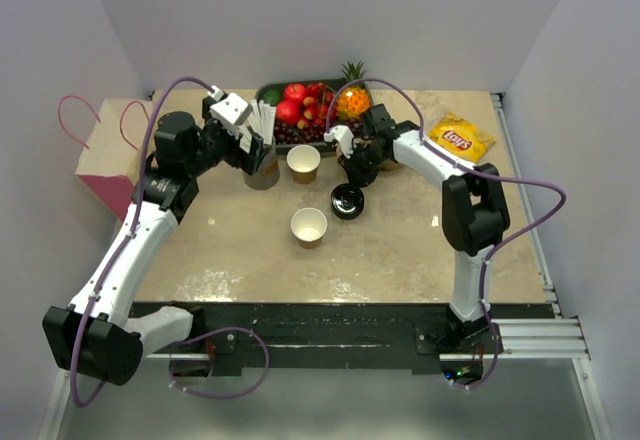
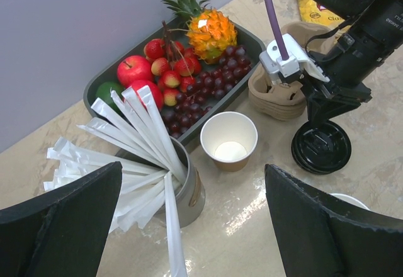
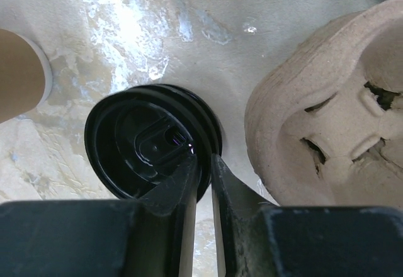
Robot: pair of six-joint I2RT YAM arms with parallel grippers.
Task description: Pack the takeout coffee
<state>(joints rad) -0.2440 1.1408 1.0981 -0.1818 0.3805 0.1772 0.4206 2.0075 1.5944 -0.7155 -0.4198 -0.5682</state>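
No lidded kraft cup shows in any view. Two lidless paper cups stand mid-table, one farther back [image 1: 304,163] [image 2: 229,140] and one nearer [image 1: 309,227]. A stack of loose black lids [image 1: 347,201] [image 2: 321,147] [image 3: 145,141] lies to their right. My right gripper [image 1: 352,178] [image 3: 204,158] points down at the stack, its two fingers slightly apart just above the rim of the top lid. My left gripper [image 1: 250,145] [image 2: 192,182] is open and empty, hovering over a metal can of wrapped straws [image 1: 262,167] [image 2: 189,195].
A moulded pulp cup carrier [image 2: 277,97] [image 3: 327,119] sits just right of the lids. A dark fruit tray [image 1: 265,90] [image 2: 94,88] is at the back, a yellow chips bag [image 1: 460,138] back right, and a pink paper bag [image 1: 105,165] off the left edge.
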